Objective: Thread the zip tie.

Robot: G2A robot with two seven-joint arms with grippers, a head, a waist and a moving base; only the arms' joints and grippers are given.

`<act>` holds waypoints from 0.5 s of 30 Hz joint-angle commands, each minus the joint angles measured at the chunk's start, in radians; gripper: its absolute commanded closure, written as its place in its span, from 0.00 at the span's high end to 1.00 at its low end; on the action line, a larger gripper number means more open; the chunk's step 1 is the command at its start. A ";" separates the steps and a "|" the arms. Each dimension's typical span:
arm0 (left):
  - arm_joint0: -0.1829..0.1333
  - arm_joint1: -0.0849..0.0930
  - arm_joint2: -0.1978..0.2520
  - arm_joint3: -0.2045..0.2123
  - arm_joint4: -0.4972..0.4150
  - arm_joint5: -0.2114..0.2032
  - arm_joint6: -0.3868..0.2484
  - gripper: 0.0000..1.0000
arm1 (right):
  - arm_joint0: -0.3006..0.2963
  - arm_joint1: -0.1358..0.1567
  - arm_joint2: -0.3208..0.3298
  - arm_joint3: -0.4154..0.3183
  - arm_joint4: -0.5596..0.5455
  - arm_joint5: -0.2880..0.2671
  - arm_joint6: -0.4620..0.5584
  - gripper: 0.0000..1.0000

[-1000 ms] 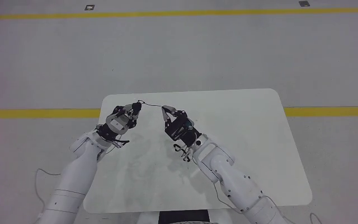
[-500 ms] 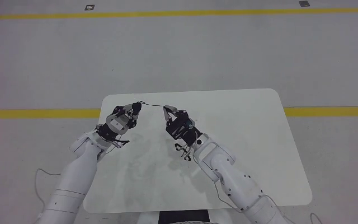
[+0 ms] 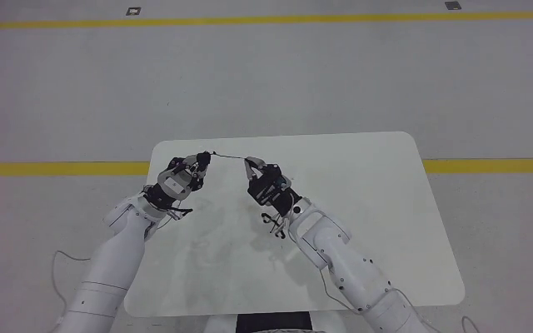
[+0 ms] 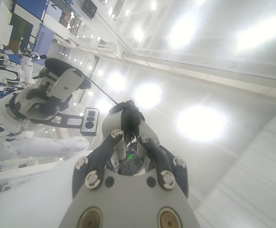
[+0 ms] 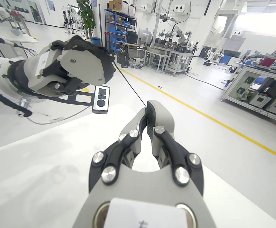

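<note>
The right gripper [image 5: 147, 112] is pinching one end of the black zip tie [image 5: 130, 84], its ribbed pads [image 5: 151, 117] pressing together with only the thin strap between them. The left gripper [image 4: 129, 113] is clamping the other end, its black-covered fingertips closing fully around it. The strap is stretching nearly straight between the two grippers, hanging in the air above the far left part of the white table [image 3: 375, 216] and touching nothing else. The grippers are facing each other, close together but not touching.

The table is standing on a pale grey floor, where a yellow line [image 3: 466, 166] is running across behind it. In the right wrist view, a potted plant [image 5: 86, 15], blue shelving [image 5: 117, 19] and workbenches [image 5: 168, 58] are lining the hall beyond. In the left wrist view, bright ceiling lights [image 4: 201, 123] are glaring overhead.

A white label [image 5: 146, 216] is sitting on the right wrist housing, and its print is cut off at the edge, too little showing to make out.
</note>
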 commanded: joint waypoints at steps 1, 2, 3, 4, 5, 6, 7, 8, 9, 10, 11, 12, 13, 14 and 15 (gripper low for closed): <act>0.000 0.000 0.000 0.000 0.000 0.000 0.000 0.00 | -0.001 0.000 0.001 0.000 0.000 0.001 0.002 0.00; 0.000 0.000 0.000 0.000 0.000 0.000 0.000 0.00 | -0.001 0.000 0.002 0.000 0.000 0.001 0.004 0.00; 0.000 0.000 0.000 0.000 0.000 0.000 0.000 0.00 | -0.001 0.001 0.002 0.001 0.000 0.002 0.005 0.00; 0.000 0.000 0.000 0.000 0.000 0.000 0.000 0.00 | -0.001 0.001 0.002 0.001 0.000 0.002 0.006 0.00; 0.000 0.000 0.000 0.000 0.000 0.000 0.000 0.00 | -0.001 0.001 0.001 0.001 0.000 0.003 0.006 0.00; 0.000 0.000 0.000 0.000 0.000 0.000 0.000 0.00 | 0.000 0.001 0.001 0.002 0.000 0.003 0.006 0.00; 0.000 0.000 0.000 0.000 0.000 0.000 0.000 0.00 | 0.000 0.001 0.001 0.003 0.000 0.004 0.007 0.00; 0.000 0.000 0.000 0.000 0.000 0.000 0.000 0.00 | 0.000 0.002 0.000 0.003 0.000 0.005 0.007 0.00; 0.000 0.000 0.000 0.000 0.000 0.000 0.000 0.00 | 0.001 0.002 0.000 0.004 0.000 0.007 0.007 0.00; 0.000 0.000 0.000 0.000 0.000 0.000 0.000 0.00 | 0.001 0.002 -0.001 0.005 0.000 0.007 0.007 0.00; 0.000 0.000 0.000 0.000 0.000 0.000 0.000 0.00 | 0.001 0.002 -0.001 0.005 0.000 0.008 0.008 0.00; 0.000 0.000 0.000 0.000 0.000 0.000 0.000 0.00 | 0.002 0.002 -0.002 0.006 0.000 0.009 0.008 0.00; 0.000 0.000 0.000 0.000 0.000 0.000 0.000 0.00 | 0.002 0.002 -0.002 0.006 0.000 0.010 0.008 0.00; 0.000 0.000 0.000 0.000 0.000 0.000 0.000 0.00 | 0.002 0.001 -0.002 0.006 0.000 0.012 0.009 0.00; 0.000 0.000 0.000 0.000 0.000 0.000 0.000 0.00 | 0.002 0.001 -0.002 0.006 0.000 0.017 0.009 0.07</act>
